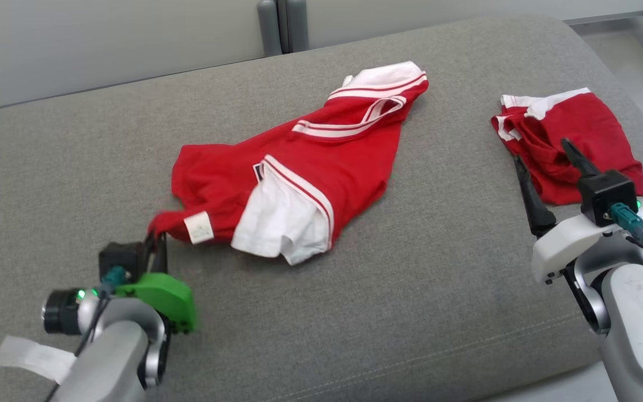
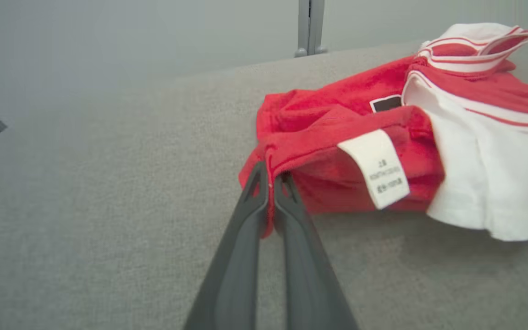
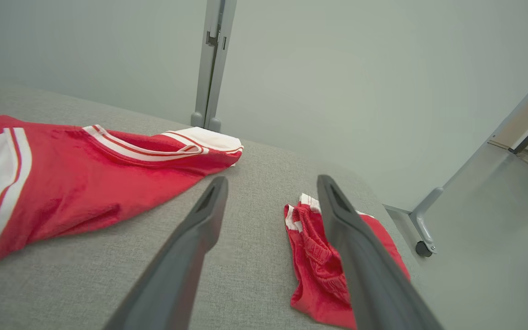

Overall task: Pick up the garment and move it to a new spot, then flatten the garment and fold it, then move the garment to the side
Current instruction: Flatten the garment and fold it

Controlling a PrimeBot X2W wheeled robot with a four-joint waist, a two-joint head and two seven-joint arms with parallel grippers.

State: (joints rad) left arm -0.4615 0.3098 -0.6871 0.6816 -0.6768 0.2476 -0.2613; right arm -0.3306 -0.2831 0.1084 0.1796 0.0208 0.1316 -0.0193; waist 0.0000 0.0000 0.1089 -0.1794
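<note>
Pinching a red hem corner of the red-and-white T-shirt [image 2: 337, 110] with the left gripper [image 2: 271, 176], clenched tight on the cloth just beside the white care label [image 2: 378, 169]. Seen from the head camera: T-shirt [image 1: 321, 167] crumpled across the middle of the grey cushion [image 1: 411, 279], striped collar end toward the far edge, white sleeve [image 1: 277, 218] on top near the front, pinched corner at the left gripper [image 1: 157, 237]. Spread wide and grasping nothing with the right gripper [image 1: 542, 153], near the red shorts [image 1: 584, 128] at the cushion's right end, well apart from the T-shirt
</note>
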